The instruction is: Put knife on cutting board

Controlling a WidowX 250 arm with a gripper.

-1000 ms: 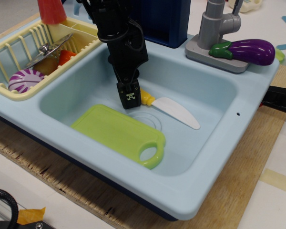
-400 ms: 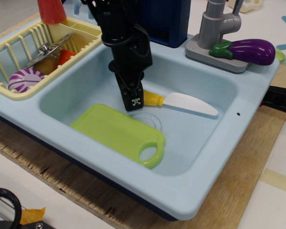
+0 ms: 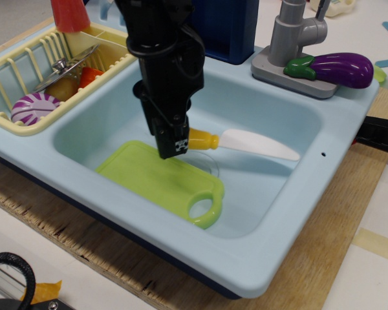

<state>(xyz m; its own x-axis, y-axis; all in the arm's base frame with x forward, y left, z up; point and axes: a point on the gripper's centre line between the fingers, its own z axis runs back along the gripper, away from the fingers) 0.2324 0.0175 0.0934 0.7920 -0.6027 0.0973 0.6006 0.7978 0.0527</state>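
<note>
Here, one tool (image 3: 176,143) gripping one knife (image 3: 246,142), one cutting board (image 3: 161,177)

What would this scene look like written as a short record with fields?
Setting: light blue plastic toy sink on a wooden board
Gripper: black robot gripper, shut on the knife's handle
Knife: toy knife with yellow-orange handle and white blade, lifted above the sink floor, blade pointing right
Cutting board: flat lime-green plastic cutting board, lying in the basin, loop handle toward the front
Nearby: purple toy eggplant beside the grey faucet; cream dish rack at left
Task state: knife not yet on board
</note>
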